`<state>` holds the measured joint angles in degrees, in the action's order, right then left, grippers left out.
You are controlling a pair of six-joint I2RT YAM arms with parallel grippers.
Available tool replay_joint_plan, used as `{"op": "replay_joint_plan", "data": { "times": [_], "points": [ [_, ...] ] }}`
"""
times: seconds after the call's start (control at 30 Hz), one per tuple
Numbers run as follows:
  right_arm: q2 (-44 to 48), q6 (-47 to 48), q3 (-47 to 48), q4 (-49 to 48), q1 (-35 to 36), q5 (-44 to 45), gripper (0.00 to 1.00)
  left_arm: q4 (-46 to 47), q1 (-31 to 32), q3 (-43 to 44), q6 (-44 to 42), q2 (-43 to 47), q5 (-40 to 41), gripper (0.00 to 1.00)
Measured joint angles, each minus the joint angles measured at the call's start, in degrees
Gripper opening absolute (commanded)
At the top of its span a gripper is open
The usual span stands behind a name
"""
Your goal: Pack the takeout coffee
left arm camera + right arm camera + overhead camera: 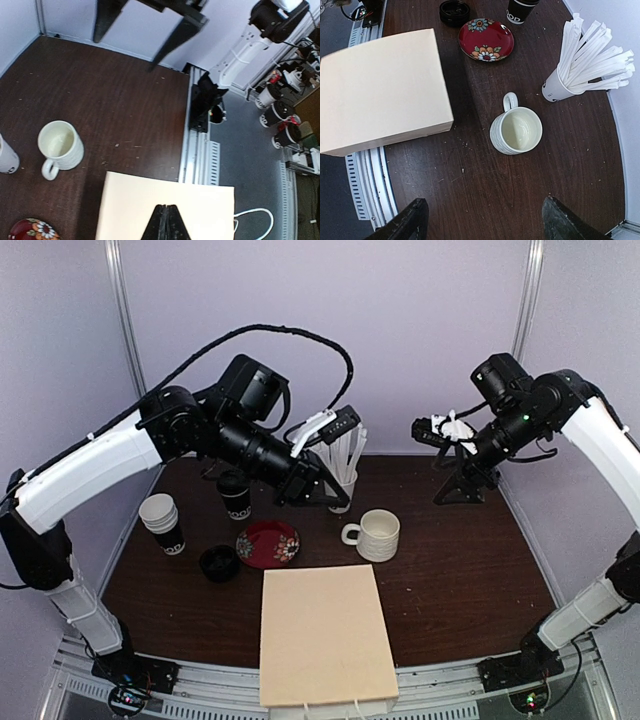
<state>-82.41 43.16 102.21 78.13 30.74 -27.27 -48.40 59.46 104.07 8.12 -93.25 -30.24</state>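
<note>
A takeout coffee cup (236,494), white with a black band and black lid, stands at the back left, partly behind my left arm. Only its lettered base (521,11) shows in the right wrist view. My left gripper (338,502) (168,209) hangs shut and empty above the table, over the far end of the flat cream paper bag (322,635) (165,192) (380,90). At the back right my right gripper (465,490) (485,215) is held high and open, with nothing between its fingers, above bare table near the mug.
A stack of lidless white cups (162,523) and a loose black lid (218,562) (454,11) are at the left. A red flowered plate (268,543) (486,39), a cream mug (375,535) (60,147) (516,131) and a cup of straws (345,468) (560,86) fill the middle.
</note>
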Motion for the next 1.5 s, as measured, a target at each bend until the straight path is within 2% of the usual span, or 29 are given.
{"op": "replay_joint_plan", "data": {
  "times": [0.2,0.37,0.5,0.6,0.73,0.87,0.97,1.07,1.2,1.37,1.43,1.47,1.5],
  "points": [
    [1.57,-0.63,-3.08,-0.81,0.0,-3.45,0.8,-1.62,-6.45,1.49,-1.51,-2.49,2.08,0.0],
    [2.29,-1.36,-8.09,-2.49,2.32,-8.31,0.78,-1.68,-7.45,1.14,-2.58,-2.4,3.28,0.0],
    [1.7,-0.9,-10.91,-2.08,3.54,-10.05,0.78,-1.4,-5.27,-4.28,-4.92,0.83,6.8,0.33],
    [2.01,-0.94,-13.73,-2.6,3.56,-10.27,0.78,-0.96,0.55,-11.5,-8.24,6.6,12.02,0.46],
    [3.37,-1.36,-17.33,-3.48,3.56,-9.73,0.8,-0.13,13.42,-21.42,-12.17,17.0,18.82,0.54],
    [5.42,-1.79,-18.86,-4.66,3.52,-8.5,0.8,2.12,28.89,-29.81,-14.6,24.57,28.57,0.57],
    [6.73,-2.43,-20.15,-5.55,3.45,-7.34,0.81,2.69,39.32,-32.65,-15.17,23.37,34.91,0.57],
    [7.04,-2.71,-21.7,-6.25,3.45,-5.95,0.81,3.67,47.78,-33.35,-15.41,17.16,40.41,0.58],
    [7.04,-2.91,-23.89,-6.88,3.34,-4.94,0.8,4.59,53.77,-33.38,-15.39,8.76,46.42,0.59],
    [7.63,-2.93,-24.94,-7.28,3.34,-4.79,0.81,6.27,54.86,-33.14,-14.43,1.79,53.44,0.58],
    [8.46,-2.89,-25.27,-7.28,3.34,-4.59,0.8,7.45,54.8,-33.14,-14.25,0.44,54.86,0.54],
    [9.09,-2.89,-25.4,-7.26,3.34,-4.35,0.8,8.07,54.82,-33.09,-14.16,-0.11,55.6,0.48],
    [9.57,-2.86,-25.46,-7.26,3.34,-4.2,0.8,8.15,54.82,-32.81,-14.08,-0.66,56.24,0.38]
  ]
}}
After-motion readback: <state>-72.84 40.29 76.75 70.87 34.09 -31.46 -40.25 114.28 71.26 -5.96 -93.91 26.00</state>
